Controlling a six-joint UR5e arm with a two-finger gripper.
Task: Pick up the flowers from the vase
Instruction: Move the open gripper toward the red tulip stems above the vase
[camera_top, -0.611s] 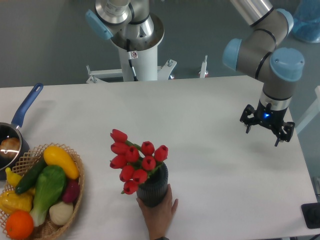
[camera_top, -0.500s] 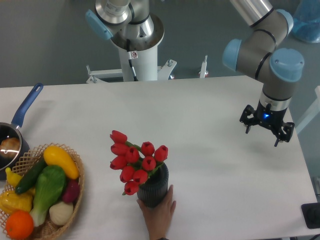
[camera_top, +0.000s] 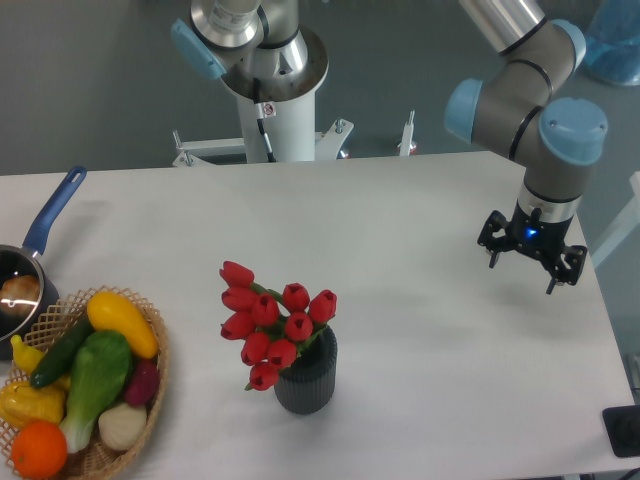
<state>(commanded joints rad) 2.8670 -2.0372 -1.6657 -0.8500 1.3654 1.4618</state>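
A bunch of red tulip flowers (camera_top: 272, 320) stands in a short dark ribbed vase (camera_top: 308, 381) near the table's front edge, leaning out to the left of the vase mouth. My gripper (camera_top: 531, 266) hangs over the right side of the table, far to the right of the flowers and a little farther back. Its dark fingers point down and stand spread apart with nothing between them.
A wicker basket (camera_top: 150, 384) of colourful vegetables and fruit sits at the front left. A blue-handled saucepan (camera_top: 28, 265) lies at the left edge. A white robot base (camera_top: 272, 90) rises behind the table. A black object (camera_top: 625, 430) sits at the right edge.
A person's hand that held the vase from the front has withdrawn out of view. The vase and flowers stayed put. My gripper stayed in place.
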